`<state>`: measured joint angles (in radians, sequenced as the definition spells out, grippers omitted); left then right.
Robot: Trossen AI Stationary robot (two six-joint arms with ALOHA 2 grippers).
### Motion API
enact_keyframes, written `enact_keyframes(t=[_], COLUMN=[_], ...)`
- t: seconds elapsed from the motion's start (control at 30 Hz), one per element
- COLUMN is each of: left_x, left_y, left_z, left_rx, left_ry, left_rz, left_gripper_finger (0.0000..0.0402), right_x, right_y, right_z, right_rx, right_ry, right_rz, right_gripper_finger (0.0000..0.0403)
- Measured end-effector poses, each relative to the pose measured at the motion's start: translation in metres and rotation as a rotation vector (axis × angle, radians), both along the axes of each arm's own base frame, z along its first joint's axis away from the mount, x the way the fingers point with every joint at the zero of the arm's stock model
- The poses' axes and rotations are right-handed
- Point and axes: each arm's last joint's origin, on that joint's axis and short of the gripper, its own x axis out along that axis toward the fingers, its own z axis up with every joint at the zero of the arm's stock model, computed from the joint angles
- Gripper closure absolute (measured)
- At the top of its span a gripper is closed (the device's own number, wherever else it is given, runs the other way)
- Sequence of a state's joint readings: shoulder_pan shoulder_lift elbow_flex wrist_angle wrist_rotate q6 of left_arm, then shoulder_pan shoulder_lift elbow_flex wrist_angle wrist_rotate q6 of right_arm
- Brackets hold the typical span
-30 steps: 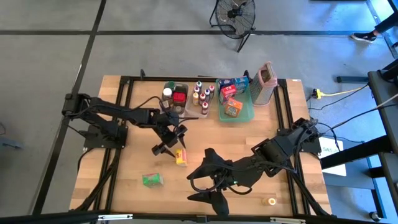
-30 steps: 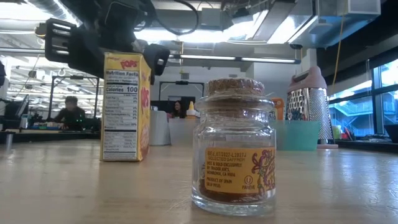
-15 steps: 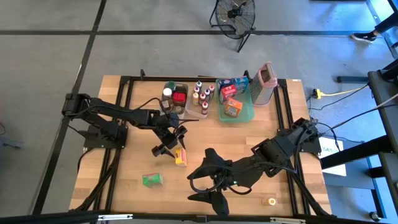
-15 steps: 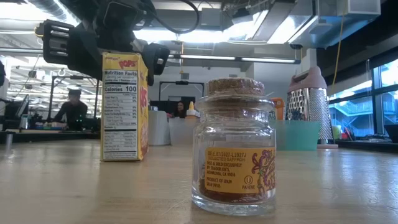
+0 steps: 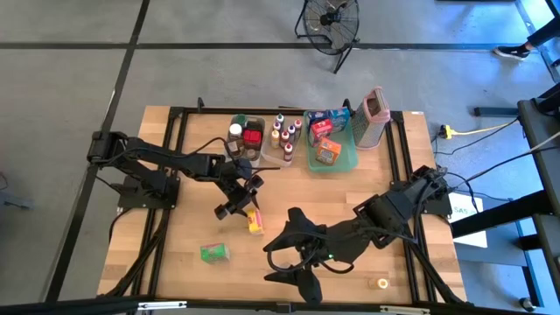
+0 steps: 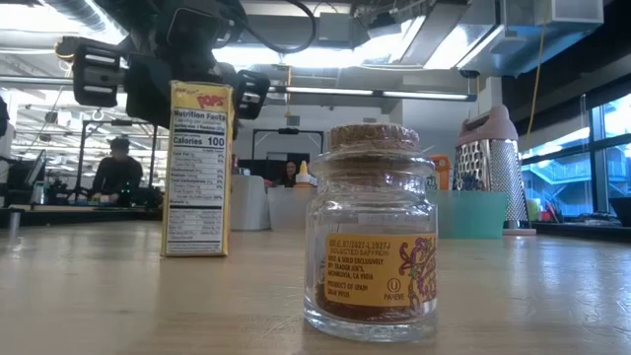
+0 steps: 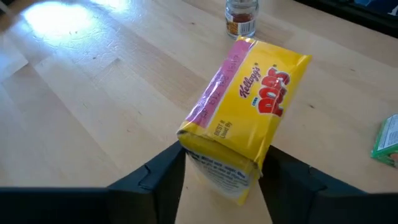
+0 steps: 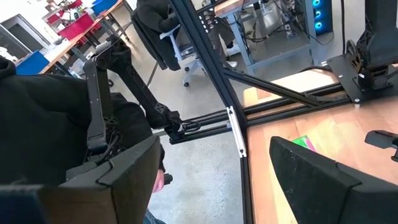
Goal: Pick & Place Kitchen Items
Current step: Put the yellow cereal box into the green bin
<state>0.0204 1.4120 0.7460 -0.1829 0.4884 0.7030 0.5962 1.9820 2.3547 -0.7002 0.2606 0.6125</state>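
Note:
A yellow Pops cereal box (image 5: 255, 220) stands upright on the table's middle, its bottom on the wood (image 6: 196, 168). My left gripper (image 5: 240, 202) reaches it from the far left and is closing on its upper end (image 7: 224, 163). My right gripper (image 5: 293, 262) hangs high over the near middle, open and with nothing in it (image 8: 211, 174). A small green box (image 5: 213, 253) lies near the front left. A cork-topped jar (image 5: 379, 284) stands at the front right and fills the low view (image 6: 378, 237). My left gripper has the box's upper end (image 7: 193, 142) between its two fingers (image 7: 163, 177), one on each broad side. The fingers slant down from the table's far left. The box stands upright with its bottom on the table.
Along the far edge stand a clear tub with jars (image 5: 248, 136), several small spice bottles (image 5: 284, 136), a green tray of food boxes (image 5: 331, 140) and a metal grater (image 5: 373, 118). People sit in the room beyond the table (image 6: 115, 168).
My left gripper's fingers have closed in on the yellow box's upper end. The box has turned a little on its bottom, so that its narrow nutrition side now faces the low view squarely. My right arm has kept still.

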Motion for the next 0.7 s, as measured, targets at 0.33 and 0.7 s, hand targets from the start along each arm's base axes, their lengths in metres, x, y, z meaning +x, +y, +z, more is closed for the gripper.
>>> enact_keyframes(t=[0.33,0.7], left_x=[-0.001,-0.001], left_y=[0.000,0.011], left_z=[-0.001,0.022], left_rx=[-0.006,0.022], left_ry=[0.013,0.093], left_rz=[-0.005,0.273], left_gripper_finger=[0.0258,0.0263], right_x=[0.001,0.002], right_y=[-0.002,-0.003], right_z=[0.000,0.000], right_rx=[0.000,-0.010], right_ry=[0.000,-0.004], right_rz=[-0.006,-0.041], right_gripper_finger=[0.0098,0.0098])
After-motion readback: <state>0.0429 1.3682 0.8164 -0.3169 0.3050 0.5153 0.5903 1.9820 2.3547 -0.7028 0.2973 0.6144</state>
